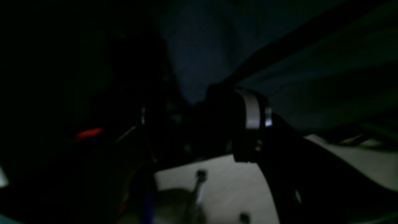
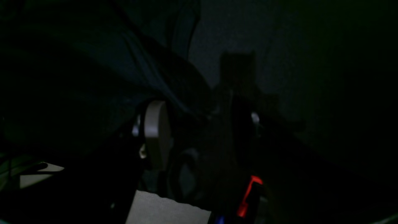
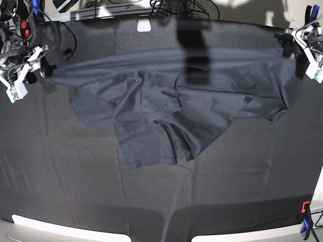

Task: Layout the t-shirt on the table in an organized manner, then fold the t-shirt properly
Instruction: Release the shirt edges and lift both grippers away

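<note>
The dark slate-blue t-shirt lies crumpled on the far half of the table. Its upper edge runs as a pale, blurred band between both grippers. My right gripper is at the band's left end. My left gripper is at its right end. Both wrist views are very dark. In the left wrist view, shirt cloth runs down toward a finger. In the right wrist view, folds of the shirt sit beside a pale finger. How the jaws stand does not show.
A red and blue clamp grips the near right edge of the table. The pale rim shows along the front. Cables and a small white patch lie at the far edge. A dark shadow crosses the shirt's top.
</note>
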